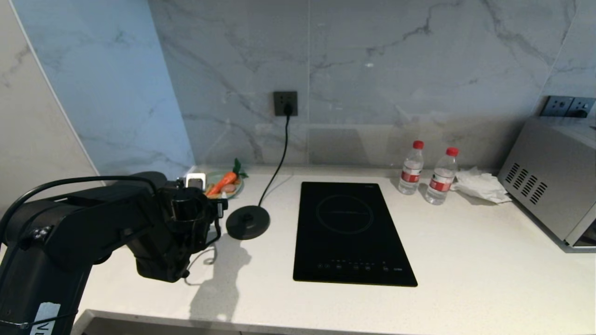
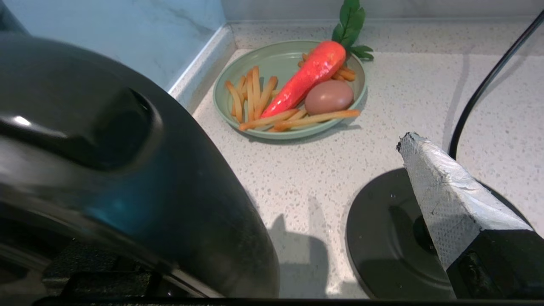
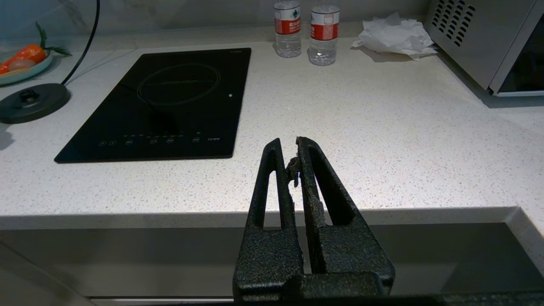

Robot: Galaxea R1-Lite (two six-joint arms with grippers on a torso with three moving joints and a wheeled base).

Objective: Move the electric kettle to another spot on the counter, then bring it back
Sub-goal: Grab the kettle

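The electric kettle (image 2: 127, 182), glossy black, fills one side of the left wrist view and stands on the white speckled counter (image 1: 465, 260), off its round base disc (image 2: 395, 238). In the head view the kettle (image 1: 187, 210) sits at the counter's left end, largely covered by my left arm (image 1: 93, 223). My left gripper (image 2: 272, 144) is open. Its taped finger (image 2: 437, 187) hangs over the disc, and bare counter shows between that finger and the kettle. The other finger is hidden behind the kettle. My right gripper (image 3: 289, 144) is shut and empty, parked off the counter's front edge.
A green plate (image 2: 272, 57) with a carrot, an egg and fries lies in the back left corner. The disc's cord (image 1: 278, 160) runs up to a wall socket. An inset black hob (image 1: 349, 232) is mid-counter. At the right are two water bottles (image 1: 412, 167), crumpled tissue (image 1: 482, 185) and a microwave (image 1: 554, 186).
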